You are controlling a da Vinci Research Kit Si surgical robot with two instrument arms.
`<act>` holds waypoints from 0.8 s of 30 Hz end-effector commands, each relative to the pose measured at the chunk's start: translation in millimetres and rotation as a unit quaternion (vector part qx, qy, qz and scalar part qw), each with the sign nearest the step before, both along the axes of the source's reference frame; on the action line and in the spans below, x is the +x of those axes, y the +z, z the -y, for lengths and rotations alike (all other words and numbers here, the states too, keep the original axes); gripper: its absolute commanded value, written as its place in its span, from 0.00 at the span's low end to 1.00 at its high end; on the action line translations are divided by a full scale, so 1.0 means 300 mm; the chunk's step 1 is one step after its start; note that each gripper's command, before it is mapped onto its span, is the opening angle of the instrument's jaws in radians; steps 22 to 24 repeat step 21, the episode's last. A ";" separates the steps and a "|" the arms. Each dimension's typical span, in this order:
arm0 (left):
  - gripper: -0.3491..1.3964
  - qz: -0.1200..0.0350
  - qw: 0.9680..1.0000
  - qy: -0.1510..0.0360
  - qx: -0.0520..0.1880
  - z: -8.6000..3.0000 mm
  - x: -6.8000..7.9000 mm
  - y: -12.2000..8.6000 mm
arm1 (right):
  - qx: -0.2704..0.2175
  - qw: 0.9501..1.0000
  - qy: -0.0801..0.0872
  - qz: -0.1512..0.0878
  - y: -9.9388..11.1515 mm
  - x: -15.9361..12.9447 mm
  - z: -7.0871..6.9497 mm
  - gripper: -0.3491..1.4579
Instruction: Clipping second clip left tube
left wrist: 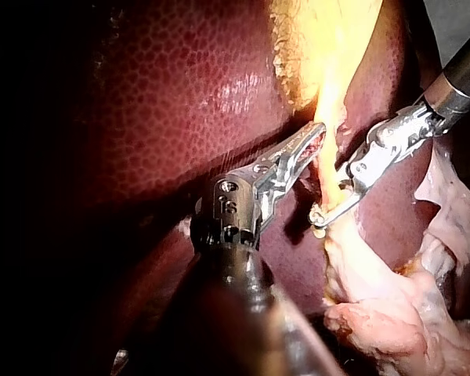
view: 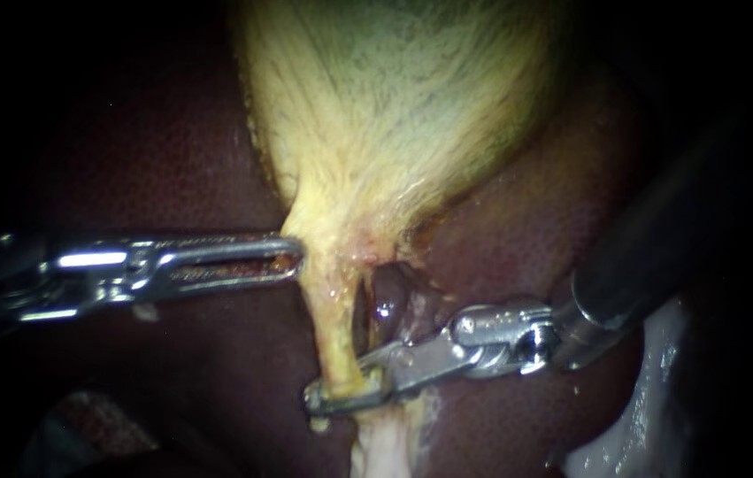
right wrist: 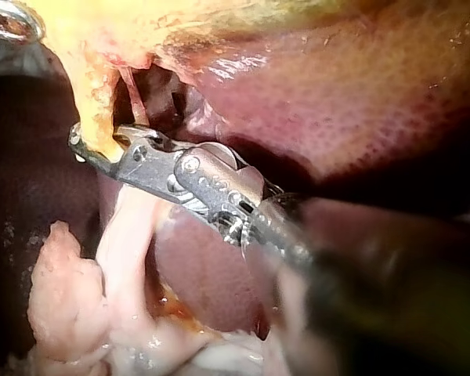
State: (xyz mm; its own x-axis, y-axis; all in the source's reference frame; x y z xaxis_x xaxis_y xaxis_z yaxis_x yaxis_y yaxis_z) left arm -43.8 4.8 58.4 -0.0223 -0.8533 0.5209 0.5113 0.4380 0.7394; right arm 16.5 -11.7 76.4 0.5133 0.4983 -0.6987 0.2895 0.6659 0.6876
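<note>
Endoscope view. Pale yellow, fibrous gallbladder (view: 394, 115) tapers down over the dark red-brown liver (view: 155, 150) into a thin yellow stalk, the left tube (view: 334, 327). Just to its right, a darker, glossy red-brown tube (view: 385, 305). Left instrument (view: 295, 258), a long slotted silver tip: jaws lie together, tip touching the stalk's upper left edge. Right instrument (view: 318, 400), with a silver hinged tip on a dark shaft: jaws closed across the left tube low down, one on each side of it.

Left wrist view. Left instrument (left wrist: 319, 135) meets the yellow stalk tip-first. Beyond it, the right instrument's (left wrist: 319, 219) jaws clasp the left tube (left wrist: 329, 176) nearer the pale pink, lumpy tissue (left wrist: 376, 305).

Right wrist view. Right instrument (right wrist: 80, 145) clamped on the left tube (right wrist: 98, 117), which passes between its jaws. Ahead, liver surface (right wrist: 360, 102).
</note>
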 end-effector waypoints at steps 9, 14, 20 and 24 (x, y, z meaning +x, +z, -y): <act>0.00 0.001 1.000 -0.001 0.003 0.0000 0.0000 0.0000 | 0.002 1.000 0.000 0.001 0.0007 -0.0001 0.0005 0.00; 0.00 0.001 1.000 -0.001 0.003 0.0000 -0.0001 0.0000 | 0.002 1.000 0.000 0.001 0.0008 -0.0001 0.0006 0.00; 0.00 0.001 1.000 -0.001 0.003 -0.0002 -0.0002 0.0002 | 0.001 1.000 -0.001 0.001 0.0012 -0.0001 0.0013 0.00; 0.00 0.001 1.000 -0.001 0.003 -0.0002 -0.0002 0.0002 | 0.001 1.000 -0.001 0.001 0.0012 0.0000 0.0015 0.00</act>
